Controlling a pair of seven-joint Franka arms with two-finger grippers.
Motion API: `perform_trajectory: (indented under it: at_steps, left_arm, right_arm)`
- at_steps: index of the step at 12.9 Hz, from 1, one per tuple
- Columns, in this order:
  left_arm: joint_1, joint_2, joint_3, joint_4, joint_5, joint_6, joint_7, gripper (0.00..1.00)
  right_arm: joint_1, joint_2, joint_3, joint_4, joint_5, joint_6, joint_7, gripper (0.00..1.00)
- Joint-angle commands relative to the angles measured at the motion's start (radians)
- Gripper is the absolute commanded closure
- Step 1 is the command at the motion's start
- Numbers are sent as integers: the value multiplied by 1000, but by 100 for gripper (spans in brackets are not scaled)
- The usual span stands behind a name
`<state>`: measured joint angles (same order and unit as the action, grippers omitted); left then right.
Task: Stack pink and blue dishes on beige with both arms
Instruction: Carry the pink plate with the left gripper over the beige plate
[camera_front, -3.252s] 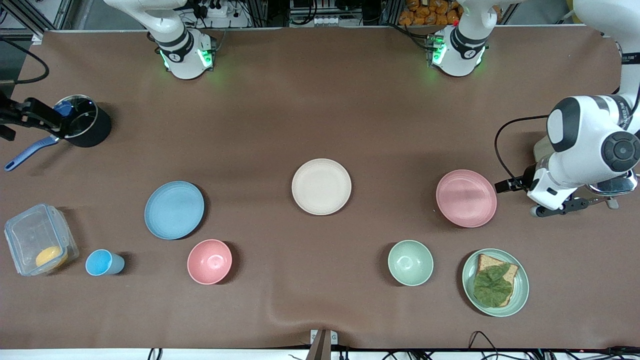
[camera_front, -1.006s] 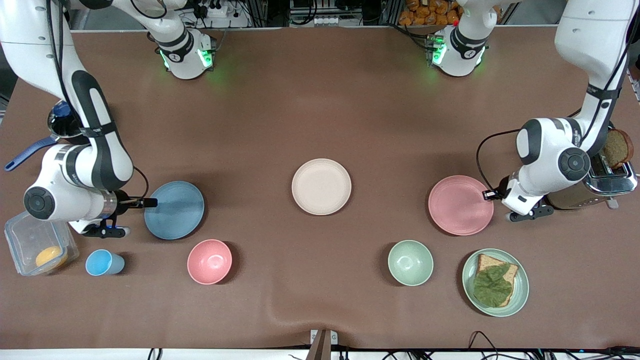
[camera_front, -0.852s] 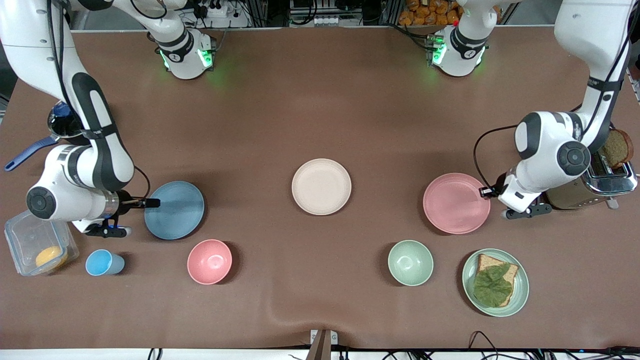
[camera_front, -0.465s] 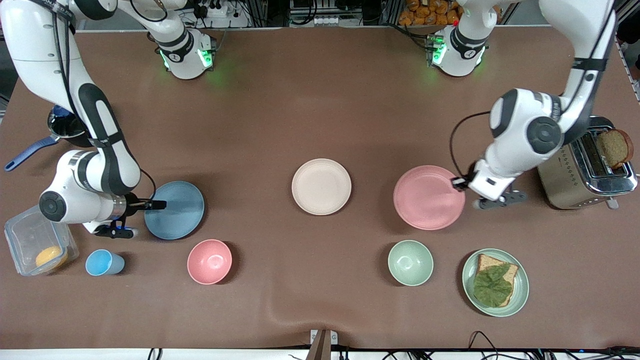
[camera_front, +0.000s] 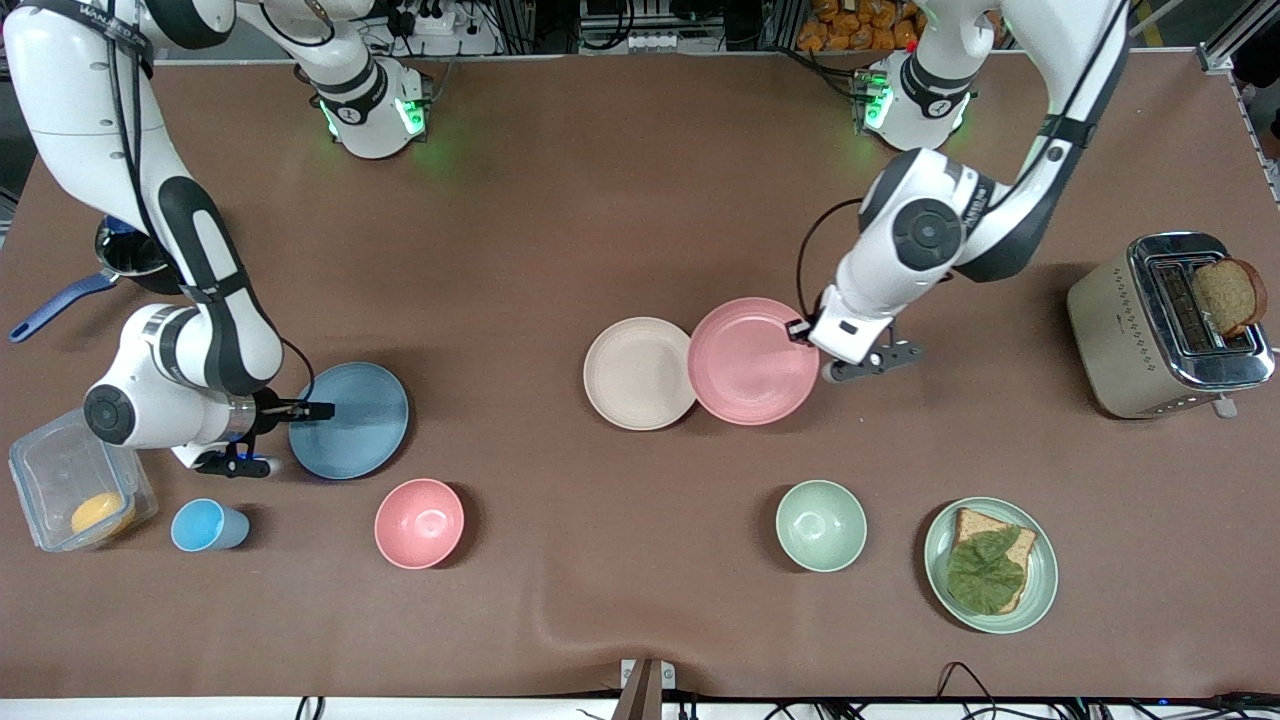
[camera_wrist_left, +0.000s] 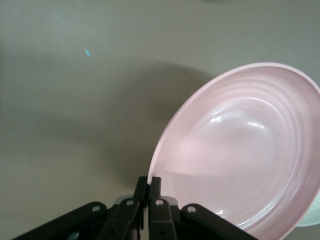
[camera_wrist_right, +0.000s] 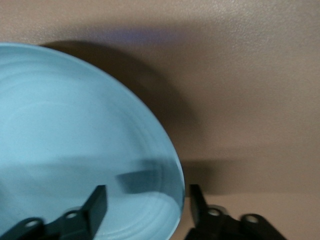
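The pale pink plate (camera_front: 752, 360) hangs tilted well above the table, its edge overlapping the rim of the beige plate (camera_front: 638, 373) at the table's middle. My left gripper (camera_front: 800, 330) is shut on the pink plate's rim; in the left wrist view the fingers (camera_wrist_left: 149, 182) pinch the plate (camera_wrist_left: 245, 150) at its edge. The light blue plate (camera_front: 350, 420) lies flat toward the right arm's end. My right gripper (camera_front: 318, 410) is open and straddles its rim, one finger over the plate (camera_wrist_right: 75, 140) and one outside it (camera_wrist_right: 147, 192).
A pink bowl (camera_front: 419, 523), a blue cup (camera_front: 208, 526) and a clear box (camera_front: 80, 490) lie nearer the camera than the blue plate. A green bowl (camera_front: 821, 525), a green plate with a sandwich (camera_front: 990, 563) and a toaster (camera_front: 1165, 325) stand toward the left arm's end.
My left arm has carried the pink plate from the left arm's end to the beige plate's edge. My right gripper has crept slightly farther over the blue plate's rim; that plate has not moved.
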<state>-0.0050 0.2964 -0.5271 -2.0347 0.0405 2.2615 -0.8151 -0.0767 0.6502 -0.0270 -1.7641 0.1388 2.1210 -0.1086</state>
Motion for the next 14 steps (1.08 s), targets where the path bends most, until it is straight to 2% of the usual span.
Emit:
perform_trajectory:
  at_steps: [1, 4, 7, 9, 14]
  left_arm:
    - [-58, 56, 1, 31, -19, 41, -61, 100]
    - [-133, 113, 4, 31, -8, 140, -133, 100]
    - [-154, 148, 6, 33, 4, 182, -142, 100]
    - [-173, 185, 9, 33, 6, 248, -144, 100]
    - [-204, 254, 27, 83, 25, 273, -145, 100]
  right_arm:
    - [-18, 3, 13, -2, 21, 5, -25, 88]
    - [-23, 3, 13, -2, 22, 1, -81, 90]
    - [-23, -13, 13, 0, 22, -15, -133, 95]
    - [-25, -44, 15, 12, 22, -105, -195, 98]
    - [-50, -106, 18, 21, 28, -171, -281, 99]
